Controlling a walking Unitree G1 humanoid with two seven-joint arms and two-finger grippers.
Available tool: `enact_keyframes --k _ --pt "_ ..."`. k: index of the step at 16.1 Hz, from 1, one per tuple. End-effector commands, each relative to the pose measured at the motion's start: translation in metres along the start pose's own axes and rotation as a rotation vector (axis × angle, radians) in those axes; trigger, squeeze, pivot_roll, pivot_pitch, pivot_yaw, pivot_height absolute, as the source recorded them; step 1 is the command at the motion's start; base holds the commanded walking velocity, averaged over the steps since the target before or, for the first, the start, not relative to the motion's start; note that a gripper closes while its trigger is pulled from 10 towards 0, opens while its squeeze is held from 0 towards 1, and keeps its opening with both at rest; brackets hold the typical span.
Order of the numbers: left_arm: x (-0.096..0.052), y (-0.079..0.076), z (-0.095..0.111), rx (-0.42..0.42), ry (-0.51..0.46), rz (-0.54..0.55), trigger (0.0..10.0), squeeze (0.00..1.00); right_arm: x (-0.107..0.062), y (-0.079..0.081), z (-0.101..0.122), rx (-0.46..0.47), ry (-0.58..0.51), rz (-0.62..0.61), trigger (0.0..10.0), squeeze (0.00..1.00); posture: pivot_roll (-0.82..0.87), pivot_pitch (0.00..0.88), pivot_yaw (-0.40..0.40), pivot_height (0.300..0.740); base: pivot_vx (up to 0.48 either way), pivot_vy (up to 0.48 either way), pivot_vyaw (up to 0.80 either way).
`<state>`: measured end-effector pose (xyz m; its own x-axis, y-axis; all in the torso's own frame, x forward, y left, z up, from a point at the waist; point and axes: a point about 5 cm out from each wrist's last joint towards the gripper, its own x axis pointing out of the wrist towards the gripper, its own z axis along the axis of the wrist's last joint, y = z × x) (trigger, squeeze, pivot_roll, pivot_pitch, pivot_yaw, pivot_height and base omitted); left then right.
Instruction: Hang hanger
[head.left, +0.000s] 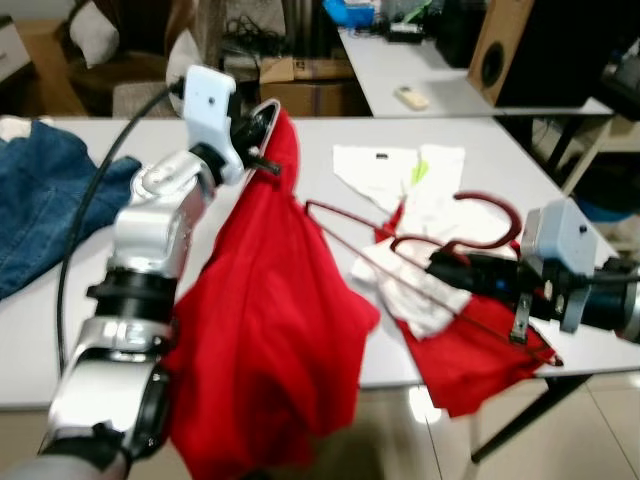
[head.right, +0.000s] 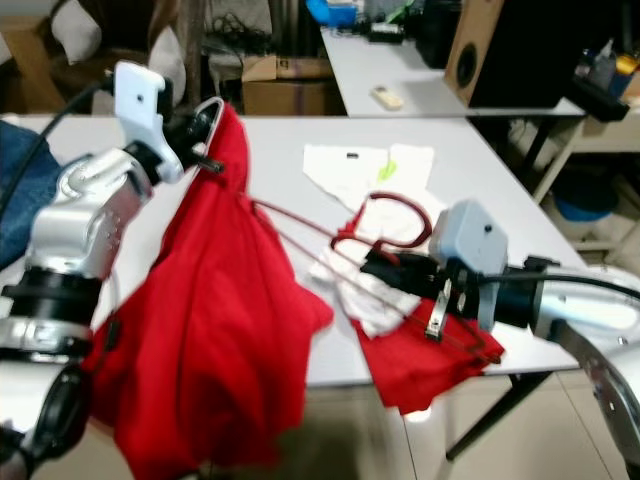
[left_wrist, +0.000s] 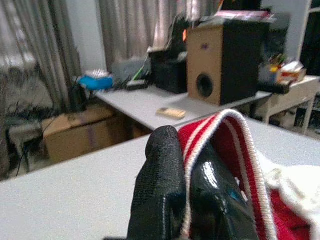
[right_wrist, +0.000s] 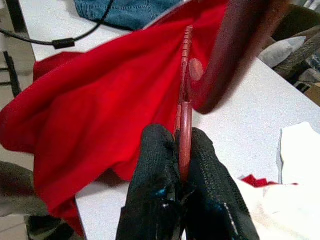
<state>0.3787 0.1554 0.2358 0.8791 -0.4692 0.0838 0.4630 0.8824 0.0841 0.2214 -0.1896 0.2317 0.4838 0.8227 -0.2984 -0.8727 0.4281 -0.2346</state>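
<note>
Left gripper (head.left: 262, 125) pinches red shirt (head.left: 265, 330) collar, lifted over table (head.left: 330, 140). Right gripper (right_wrist: 182, 172), at 3 o'clock, pinches red hanger (head.left: 420, 245).

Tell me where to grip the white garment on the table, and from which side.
Take the white garment at its far flat edge, coming from above. That part lies spread and bare on the table, while its near part is bunched under the red hanger held by the right end effector.

We note a long grey table (head.left: 480, 150) in front, a second grey table (head.left: 400, 70) behind it bearing a wooden speaker (head.left: 497, 45), cardboard boxes (head.left: 300, 80) on the floor, grey curtains (left_wrist: 130, 30) beyond, and a pale glossy tiled floor (head.left: 600, 430)
</note>
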Motion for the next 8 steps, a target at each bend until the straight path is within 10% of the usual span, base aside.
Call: enact_keyframes --k 1,8 --pt "0.008 -0.009 0.014 0.033 -0.046 -0.036 10.0 0.0 -0.005 -0.001 0.007 -0.021 -0.011 0.001 10.0 0.0 -0.09 0.0 0.026 0.74 0.0 0.0 0.0" --pt "0.019 -0.039 0.055 -0.013 -0.155 -0.211 10.0 0.0 0.036 0.012 -0.006 0.003 0.047 0.05 10.0 0.0 -0.07 0.0 0.017 0.74 0.0 0.0 0.0"
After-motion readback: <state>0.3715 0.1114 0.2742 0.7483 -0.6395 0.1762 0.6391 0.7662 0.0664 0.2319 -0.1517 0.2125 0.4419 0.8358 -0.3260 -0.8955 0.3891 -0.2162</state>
